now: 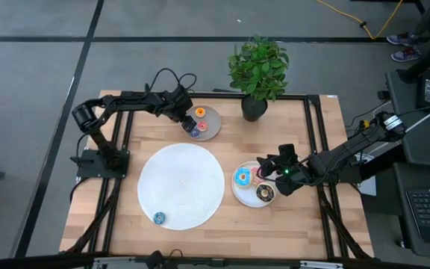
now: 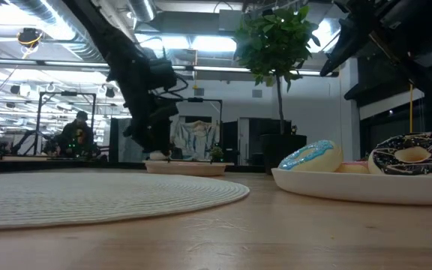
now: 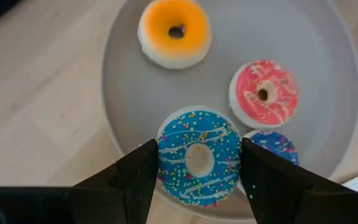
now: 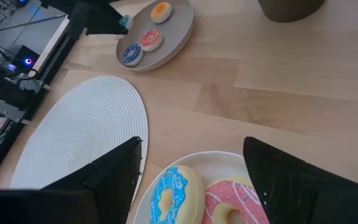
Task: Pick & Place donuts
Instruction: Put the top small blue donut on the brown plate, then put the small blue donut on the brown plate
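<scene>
— Where is your left gripper [image 3: 197, 146]?

— At the far side of the counter [image 1: 304, 224], over the grey plate [image 3: 129, 81]. My gripper is clamped on a small light-blue sprinkled donut [image 3: 213, 180], one finger pressing on each side of the ring.

— What lies on that plate?

— Three other small donuts: an orange one [image 3: 166, 50], a red-pink one with white stripes [image 3: 278, 106], and a dark blue one [image 3: 275, 148] half hidden behind my finger. The orange one lies apart from the other two.

— And your right gripper [image 4: 191, 146]?

— It hangs above the white plate [image 2: 351, 187] on the right side of the counter, fingers spread wide with nothing between them. On that plate lie the larger donuts: a blue one [image 4: 166, 193], a pink one [image 4: 232, 202] touching it, and a chocolate one [image 2: 415, 161] on the near side.

— Anything between the two plates?

— A big white round mat [image 1: 181, 179]. A tiny teal donut [image 1: 159, 217] sits at its near left edge. A potted plant [image 1: 258, 67] stands at the far edge of the counter, right of the grey plate.
</scene>
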### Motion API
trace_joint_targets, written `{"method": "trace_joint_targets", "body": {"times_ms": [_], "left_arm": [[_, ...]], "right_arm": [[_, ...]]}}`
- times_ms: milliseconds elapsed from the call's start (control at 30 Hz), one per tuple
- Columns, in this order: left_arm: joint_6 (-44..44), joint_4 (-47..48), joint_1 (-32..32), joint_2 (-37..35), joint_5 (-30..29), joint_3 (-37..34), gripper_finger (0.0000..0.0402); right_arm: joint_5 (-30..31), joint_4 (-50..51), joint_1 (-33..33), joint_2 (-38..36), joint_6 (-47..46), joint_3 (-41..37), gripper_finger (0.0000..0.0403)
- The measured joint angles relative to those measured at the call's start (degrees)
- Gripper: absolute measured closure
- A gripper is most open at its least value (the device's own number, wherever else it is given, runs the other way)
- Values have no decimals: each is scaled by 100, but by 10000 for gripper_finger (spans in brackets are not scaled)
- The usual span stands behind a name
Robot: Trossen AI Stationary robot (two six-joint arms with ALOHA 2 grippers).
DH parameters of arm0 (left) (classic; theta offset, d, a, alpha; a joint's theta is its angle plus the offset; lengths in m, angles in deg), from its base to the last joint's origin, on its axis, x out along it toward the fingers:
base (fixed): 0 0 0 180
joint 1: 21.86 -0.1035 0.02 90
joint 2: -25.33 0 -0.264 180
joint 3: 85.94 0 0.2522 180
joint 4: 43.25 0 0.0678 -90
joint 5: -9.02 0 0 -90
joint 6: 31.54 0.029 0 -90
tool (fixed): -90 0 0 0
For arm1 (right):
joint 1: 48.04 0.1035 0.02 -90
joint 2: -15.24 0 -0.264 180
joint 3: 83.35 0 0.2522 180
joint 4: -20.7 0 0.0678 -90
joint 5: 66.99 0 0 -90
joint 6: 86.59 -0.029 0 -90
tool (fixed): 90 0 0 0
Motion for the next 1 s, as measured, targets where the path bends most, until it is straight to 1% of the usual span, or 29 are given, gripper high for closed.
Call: {"method": "trace_joint_targets", "body": {"times_ms": [167,300,367,667,733,833,1000], "left_arm": [[-34,-92,2,104,-12,0,181],[-11,-291,2,108,78,2,163],[-45,-298,-11,108,-32,2,153],[-36,-307,-190,107,57,2,121],[-48,-237,-227,46,132,2,119],[-14,-175,-237,-128,404,4,122],[312,320,-81,-644,420,7,131]], "right_arm": [[13,-36,-2,0,-1,0,120],[48,-97,-6,0,-2,0,120],[46,-118,-23,0,-2,0,120],[92,-148,-35,0,-2,0,120],[92,-150,-35,0,-3,0,120],[92,-163,-35,0,-4,0,120],[94,-189,-35,0,-4,0,120]]}}
